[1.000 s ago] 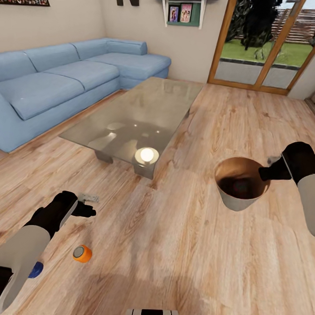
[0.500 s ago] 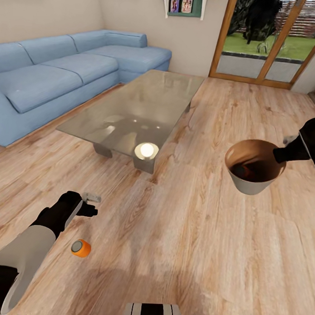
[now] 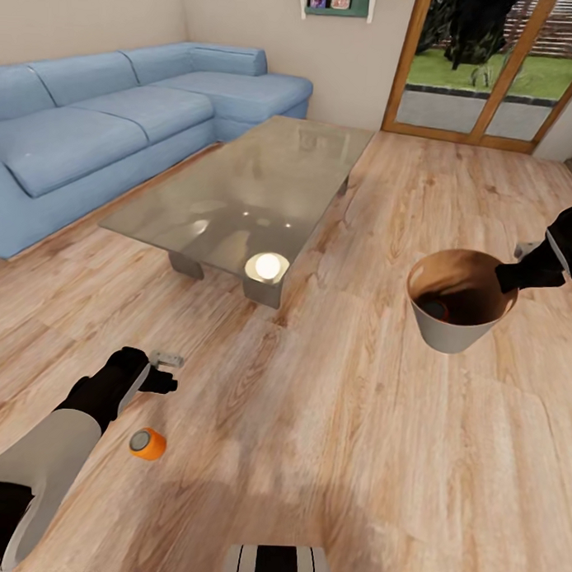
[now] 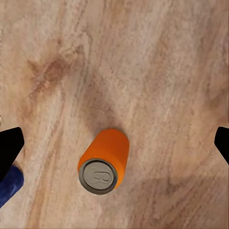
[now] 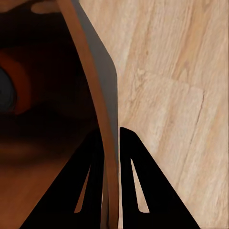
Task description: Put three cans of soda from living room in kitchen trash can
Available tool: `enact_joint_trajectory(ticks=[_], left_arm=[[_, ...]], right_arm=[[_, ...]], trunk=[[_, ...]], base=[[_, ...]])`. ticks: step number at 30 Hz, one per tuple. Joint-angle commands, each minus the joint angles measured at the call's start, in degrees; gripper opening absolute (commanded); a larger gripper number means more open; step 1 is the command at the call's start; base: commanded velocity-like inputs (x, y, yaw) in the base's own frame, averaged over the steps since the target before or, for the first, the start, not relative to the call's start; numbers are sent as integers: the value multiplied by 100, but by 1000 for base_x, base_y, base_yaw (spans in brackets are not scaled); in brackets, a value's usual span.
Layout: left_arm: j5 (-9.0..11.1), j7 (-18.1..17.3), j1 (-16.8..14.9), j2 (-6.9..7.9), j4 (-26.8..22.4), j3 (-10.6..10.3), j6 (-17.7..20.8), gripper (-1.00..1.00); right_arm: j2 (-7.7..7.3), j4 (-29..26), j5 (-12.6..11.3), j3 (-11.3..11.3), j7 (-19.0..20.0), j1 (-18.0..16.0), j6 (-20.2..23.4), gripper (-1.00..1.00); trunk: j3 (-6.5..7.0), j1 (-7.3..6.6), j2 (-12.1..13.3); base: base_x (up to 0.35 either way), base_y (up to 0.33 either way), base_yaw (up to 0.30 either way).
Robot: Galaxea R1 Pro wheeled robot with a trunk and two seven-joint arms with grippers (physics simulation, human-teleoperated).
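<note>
Orange soda can point(image 3: 148, 443) stands upright on the plank floor point(image 3: 330, 452) at lower left; the left gripper point(image 4: 114, 138) hangs wide open and empty above it. Best to descend centred, jaws straddling its body. At right, the right gripper point(image 5: 110, 138) pinches the trash can point(image 3: 457, 335) rim.

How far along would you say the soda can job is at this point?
One can already lies inside the trash can, which the right end effector grips by its rim. The open left end effector hovers over an orange can on the floor; a blue can lies beside it.
</note>
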Motion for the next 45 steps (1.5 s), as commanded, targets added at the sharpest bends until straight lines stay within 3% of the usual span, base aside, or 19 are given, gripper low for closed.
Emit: enact_joint_trajectory(ticks=[1, 15, 28, 45], left_arm=[[-8, 5, 0, 0, 0, -4, 3, 100], [1, 37, 0, 0, 0, -7, 3, 100], [-15, 53, 0, -8, 6, -23, -3, 100], [-4, 47, 7, -9, 1, -30, -9, 100]], right_arm=[[-1, 2, -10, 33, 20, -4, 1, -100], [-1, 7, -10, 102, 20, 13, 1, -100], [-23, 7, -10, 100, 20, 13, 1, -100], [-50, -1, -10, 111, 20, -2, 1, -100]], trunk=[[-1, -1, 0], [-44, 43, -81], [-368, 328, -601], [-892, 372, -624]], base=[[-82, 196, 0], [-77, 150, 0], [-2, 3, 0], [0, 0, 0]])
